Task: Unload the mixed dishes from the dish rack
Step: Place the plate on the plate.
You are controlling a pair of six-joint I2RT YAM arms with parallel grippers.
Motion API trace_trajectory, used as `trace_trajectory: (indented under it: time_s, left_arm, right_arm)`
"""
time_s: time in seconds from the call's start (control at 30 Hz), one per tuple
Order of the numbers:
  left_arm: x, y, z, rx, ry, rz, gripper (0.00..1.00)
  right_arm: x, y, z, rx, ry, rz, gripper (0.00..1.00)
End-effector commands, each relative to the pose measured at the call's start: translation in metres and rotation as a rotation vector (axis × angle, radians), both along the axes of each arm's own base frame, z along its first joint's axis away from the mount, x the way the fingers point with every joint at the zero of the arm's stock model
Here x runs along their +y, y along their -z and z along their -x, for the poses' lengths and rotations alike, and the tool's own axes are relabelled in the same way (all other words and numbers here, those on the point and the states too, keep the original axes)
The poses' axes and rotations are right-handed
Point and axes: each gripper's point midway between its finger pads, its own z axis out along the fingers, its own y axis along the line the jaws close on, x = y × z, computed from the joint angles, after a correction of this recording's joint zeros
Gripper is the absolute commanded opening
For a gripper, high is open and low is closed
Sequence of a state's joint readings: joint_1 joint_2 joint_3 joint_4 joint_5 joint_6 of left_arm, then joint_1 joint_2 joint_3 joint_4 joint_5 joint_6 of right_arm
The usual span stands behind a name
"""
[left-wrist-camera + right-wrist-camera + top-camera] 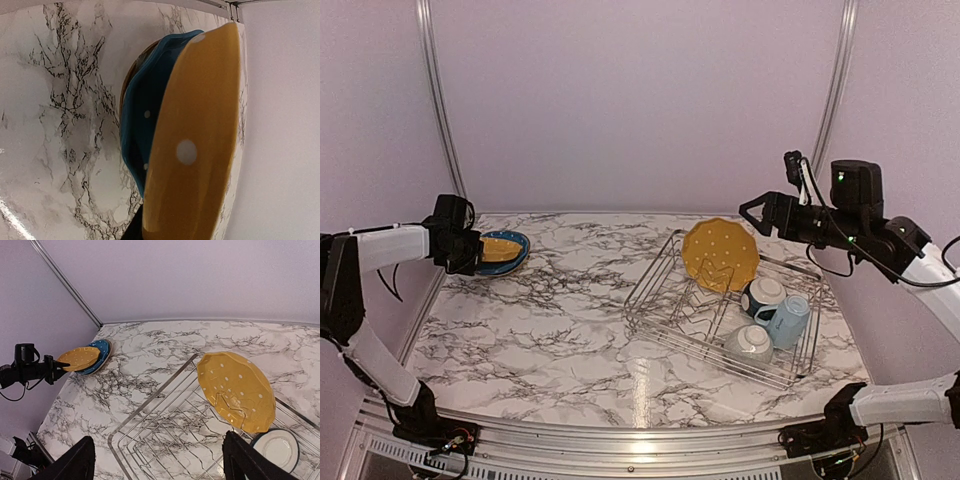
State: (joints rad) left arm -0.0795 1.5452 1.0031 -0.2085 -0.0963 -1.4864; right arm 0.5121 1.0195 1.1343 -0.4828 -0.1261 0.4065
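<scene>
Held yellow plate: pinched at its rim by the left gripper, tilted just over the blue plate at the table's 10 o'clock; placing step, wanting level lowering then release; right gripper, jaws spread and empty, above the dish rack at 3 o'clock.

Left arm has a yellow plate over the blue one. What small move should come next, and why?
Probably lower the held yellow plate onto the blue plate, then open the left gripper. The plate sits tilted, overlapping the blue one at the far-left corner of the table, apparently not yet lying flat.
</scene>
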Motion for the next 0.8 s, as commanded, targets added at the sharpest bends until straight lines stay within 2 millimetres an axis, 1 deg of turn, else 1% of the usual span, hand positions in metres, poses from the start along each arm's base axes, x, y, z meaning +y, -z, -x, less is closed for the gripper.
trace_trajectory:
  time_s: [0.0,0.17,0.23,0.33,0.37,0.43,0.47,0.5,0.53,0.7,0.77]
  left_arm:
    - [0.002,-0.028,-0.035,-0.133,-0.049,0.039,0.00]
    - [0.006,-0.021,-0.047,-0.125,-0.073,0.022,0.00]
    - [0.004,-0.011,-0.049,-0.104,-0.070,0.032,0.00]
    - [0.002,-0.003,-0.050,-0.089,-0.063,0.037,0.00]
    - [0.002,0.000,-0.050,-0.084,-0.062,0.035,0.02]
    - [0.002,0.004,-0.049,-0.078,-0.056,0.033,0.08]
    - [0.001,0.005,-0.048,-0.076,-0.051,0.029,0.12]
    - [0.001,0.008,-0.047,-0.068,-0.047,0.027,0.14]
    - [0.001,0.009,-0.045,-0.061,-0.041,0.025,0.19]
    - [0.002,0.017,-0.034,-0.042,-0.036,0.019,0.32]
    - [0.002,0.017,-0.030,-0.040,-0.034,0.016,0.41]
  right_arm:
    - [-0.010,-0.001,0.004,-0.008,0.028,0.017,0.85]
    - [-0.010,-0.002,0.005,-0.013,0.027,0.013,0.85]
    - [-0.010,-0.002,0.005,-0.015,0.029,0.014,0.85]
    - [-0.010,-0.003,0.005,-0.018,0.029,0.011,0.85]
    - [-0.010,-0.003,0.004,-0.019,0.029,0.010,0.86]
    - [-0.009,-0.003,0.004,-0.021,0.028,0.012,0.86]
    - [-0.009,-0.003,0.003,-0.020,0.029,0.012,0.86]
    - [-0.009,-0.001,0.003,-0.018,0.028,0.013,0.86]
    - [-0.009,-0.001,0.002,-0.017,0.028,0.013,0.86]
    - [-0.007,0.000,0.000,-0.016,0.026,0.012,0.86]
    - [-0.007,0.000,0.000,-0.018,0.025,0.013,0.86]
